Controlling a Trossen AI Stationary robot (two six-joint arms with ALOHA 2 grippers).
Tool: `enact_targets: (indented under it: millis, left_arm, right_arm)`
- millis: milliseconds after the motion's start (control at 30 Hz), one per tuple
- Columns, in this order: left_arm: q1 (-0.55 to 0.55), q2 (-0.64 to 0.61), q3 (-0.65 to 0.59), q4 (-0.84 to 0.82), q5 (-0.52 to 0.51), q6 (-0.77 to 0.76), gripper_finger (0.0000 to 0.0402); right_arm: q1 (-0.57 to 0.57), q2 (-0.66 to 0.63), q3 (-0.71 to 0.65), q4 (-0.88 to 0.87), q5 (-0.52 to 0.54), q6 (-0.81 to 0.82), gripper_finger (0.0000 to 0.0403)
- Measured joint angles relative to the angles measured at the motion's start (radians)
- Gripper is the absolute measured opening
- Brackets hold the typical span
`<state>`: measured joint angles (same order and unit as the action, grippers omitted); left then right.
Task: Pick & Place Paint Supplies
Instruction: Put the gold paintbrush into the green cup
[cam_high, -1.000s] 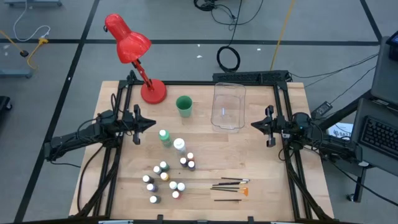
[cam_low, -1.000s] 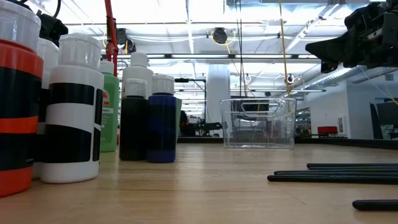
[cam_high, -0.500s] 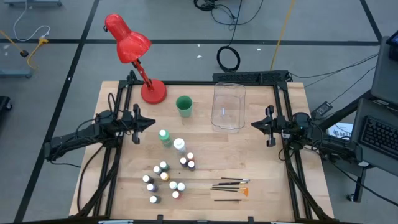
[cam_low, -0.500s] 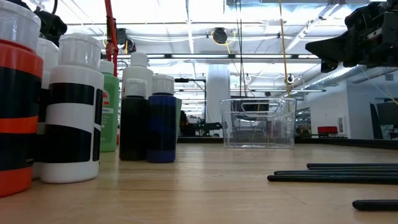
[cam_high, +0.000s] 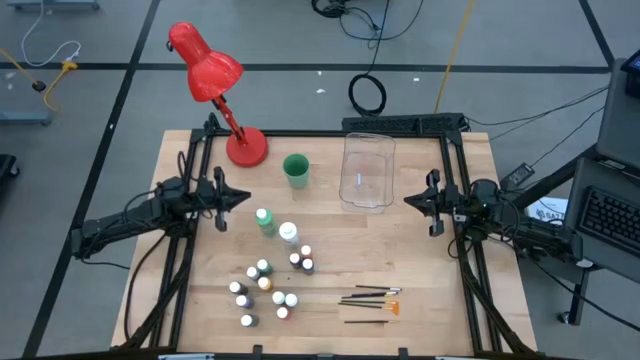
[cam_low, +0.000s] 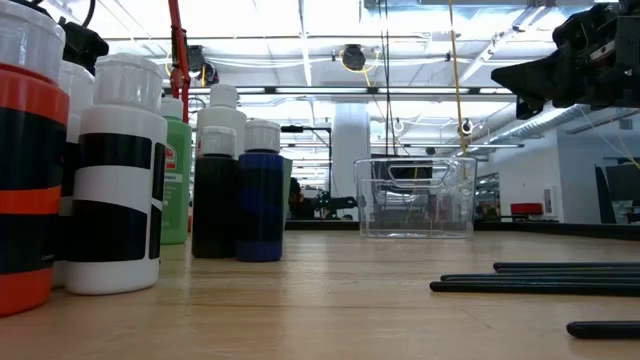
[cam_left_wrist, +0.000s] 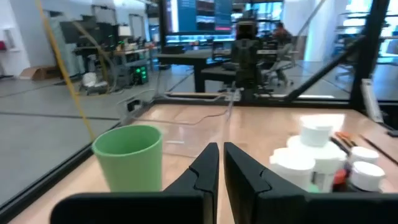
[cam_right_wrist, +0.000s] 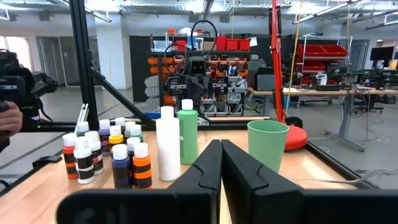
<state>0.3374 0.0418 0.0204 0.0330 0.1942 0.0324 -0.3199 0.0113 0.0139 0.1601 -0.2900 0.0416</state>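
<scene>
With both the left tool (cam_high: 222, 196) and right tool (cam_high: 430, 203) closed and empty at the surface's (cam_high: 420, 270) nine and three o'clock edges, reaching into the packed paint bottles (cam_high: 265, 283) near seven o'clock risks toppling neighbours.

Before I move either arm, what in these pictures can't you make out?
- Brushes: the high view shows them too small to count; the low view's right edge cuts them off.
- Small paint bottles: they overlap in the low and right wrist views; the exact number is unclear.
- Clear plastic bin: its contents are unreadable from above because of glare.
- Left gripper, right gripper: fingers together, empty.
</scene>
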Motion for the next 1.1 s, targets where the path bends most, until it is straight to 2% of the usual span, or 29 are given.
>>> enact_targets:
  millis: [233, 433, 500, 633, 800, 867, 1000, 1100]
  left_arm:
    - [0.000, 0.006, 0.000, -0.003, -0.082, -0.073, 0.0026]
    - [0.000, 0.006, 0.000, -0.004, -0.226, -0.062, 0.0026]
    - [0.000, 0.013, 0.000, 0.019, -0.220, -0.057, 0.0026]
    - [-0.001, 0.030, 0.000, 0.072, -0.134, 0.041, 0.0026]
    - [-0.001, 0.046, 0.000, 0.073, -0.099, 0.101, 0.0026]
    - [-0.001, 0.046, 0.000, 0.094, -0.110, 0.101, 0.0026]
    - [-0.001, 0.045, 0.000, 0.132, -0.121, 0.076, 0.0026]
    - [-0.001, 0.045, 0.000, 0.129, -0.124, 0.070, 0.0026]
  right_arm:
    - [0.000, 0.000, 0.000, 0.068, 0.003, -0.072, 0.0004]
    - [0.000, 0.007, 0.012, 0.229, 0.002, -0.159, 0.0004]
    - [0.001, 0.027, 0.037, 0.217, 0.001, -0.186, 0.0004]
    - [0.008, 0.096, 0.093, 0.127, -0.054, -0.209, 0.0004]
    - [0.087, 0.223, 0.253, 0.118, -0.051, -0.156, 0.0004]
    - [0.126, 0.293, 0.323, 0.032, -0.005, -0.156, 0.0004]
    - [0.212, 0.428, 0.443, -0.198, 0.187, -0.251, 0.0004]
    - [0.294, 0.531, 0.496, -0.257, 0.241, -0.353, 0.0004]
